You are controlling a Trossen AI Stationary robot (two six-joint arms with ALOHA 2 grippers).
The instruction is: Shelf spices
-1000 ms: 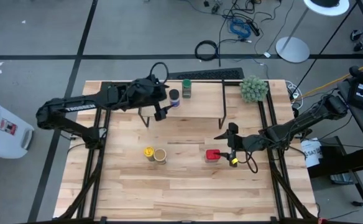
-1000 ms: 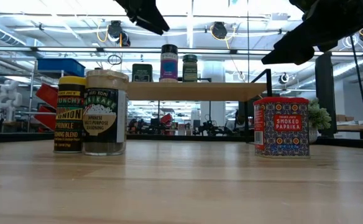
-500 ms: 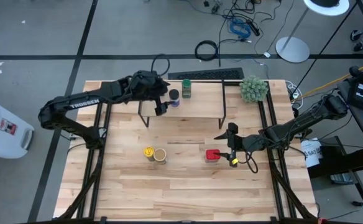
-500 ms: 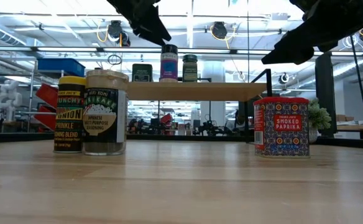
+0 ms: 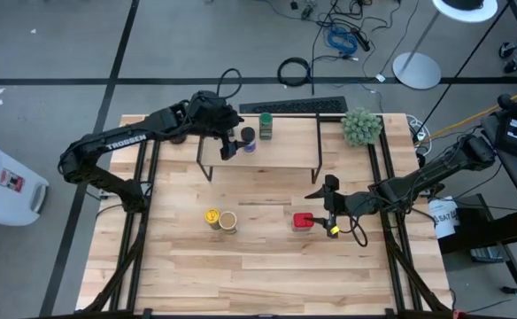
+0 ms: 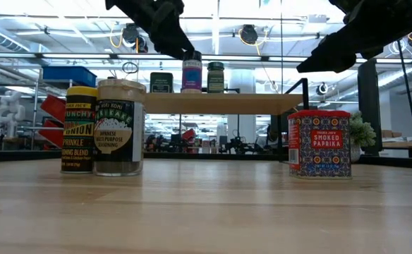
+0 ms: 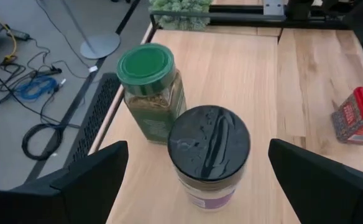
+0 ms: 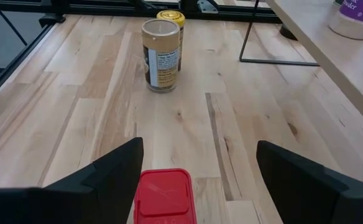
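The shelf [image 5: 281, 158] stands at the table's far middle. On its board stand the black-lidded jar [image 5: 249, 138], the green-lidded jar [image 5: 266, 127] and, in the low view, the dark boxy tin [image 6: 161, 82], which my left arm hides from above. My left gripper [image 5: 230, 144] hangs open above the shelf, its fingers on either side of the black-lidded jar's dark lid [image 7: 209, 142] without touching it. The yellow-lidded jar [image 5: 212, 216], the tan-lidded jar [image 5: 228, 221] and the red square tin [image 5: 304, 221] stand on the table. My right gripper [image 5: 320, 211] is open just right of the tin [image 8: 163, 196].
A fuzzy green plant ball [image 5: 361, 126] sits at the far right corner, beside the shelf. A black keyboard-like bar [image 5: 294, 106] lies along the far edge behind the shelf. Bare wood [image 5: 267, 275] stretches across the near half of the table.
My left gripper has moved toward the far edge over the shelf board and closed in on the black-lidded jar, staying open. My right arm and all the containers have kept still.
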